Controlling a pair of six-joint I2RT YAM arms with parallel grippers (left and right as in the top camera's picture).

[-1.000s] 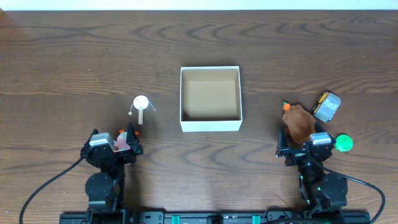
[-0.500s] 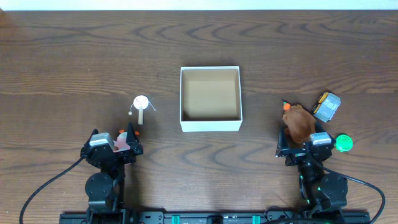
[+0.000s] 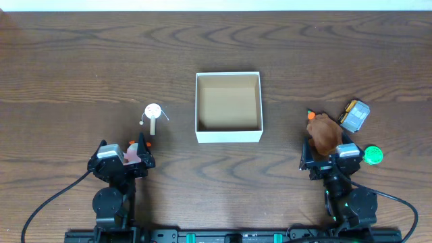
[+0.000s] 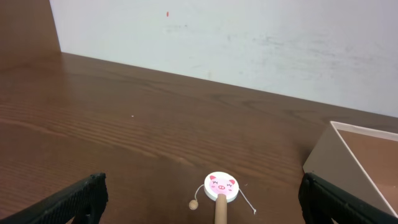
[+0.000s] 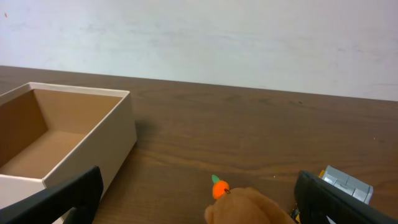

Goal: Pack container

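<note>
Sitting mid-table (image 3: 81,61), the container (image 3: 228,136) stands open-topped, with only its bare brown cardboard floor showing inside. To its left lies a pig-faced drum toy (image 3: 153,110), just ahead of the left end effector (image 3: 122,144), whose jaws are spread wide and released. On the right, a brown plush (image 3: 325,132) lies below the released jaws of the right end effector (image 3: 327,152), with a grey-and-yellow toy (image 3: 354,115) and a green disc (image 3: 373,155) near it
</note>
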